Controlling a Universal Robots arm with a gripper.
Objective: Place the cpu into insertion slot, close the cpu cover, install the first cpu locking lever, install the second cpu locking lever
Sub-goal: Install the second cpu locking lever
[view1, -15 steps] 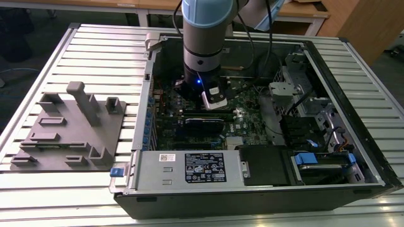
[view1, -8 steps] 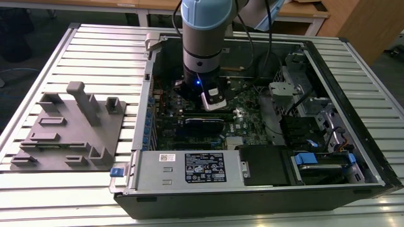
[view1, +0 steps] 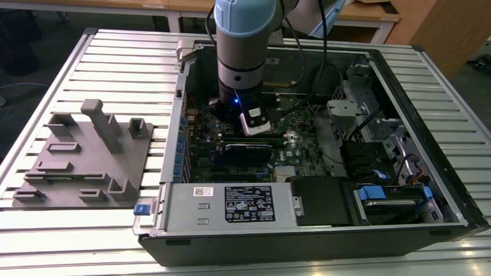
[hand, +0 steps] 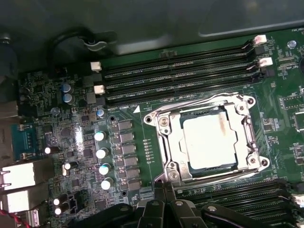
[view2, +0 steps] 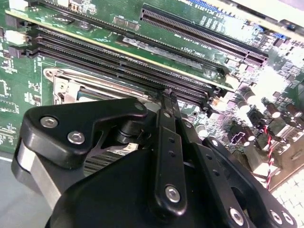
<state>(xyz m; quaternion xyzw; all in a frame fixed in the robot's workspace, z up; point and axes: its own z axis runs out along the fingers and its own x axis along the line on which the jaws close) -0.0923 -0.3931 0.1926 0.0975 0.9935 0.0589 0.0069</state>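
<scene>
In the first wrist view the cpu [hand: 209, 140], a silver-grey square, lies flat in the insertion slot [hand: 159, 137] on the green board. The cpu cover [hand: 248, 135], a silver frame, lies down around it. A thin locking lever [hand: 199, 103] runs along the frame's side by the memory slots; I cannot tell if it is hooked. My gripper [hand: 165, 189] is shut, its tips just off the socket's edge with nothing between them. In the second wrist view the gripper [view2: 167, 96] points at the socket's rim [view2: 71, 84]. In the exterior view the gripper [view1: 256, 127] hangs low inside the computer case.
Long black memory slots [hand: 180, 71] flank the socket on two sides. Capacitors [hand: 102, 152] stand beside it. The case walls [view1: 429, 115], cables [view1: 307, 63] and a power supply [view1: 230, 204] hem in the arm. A grey fixture plate [view1: 84, 161] lies at the exterior view's left.
</scene>
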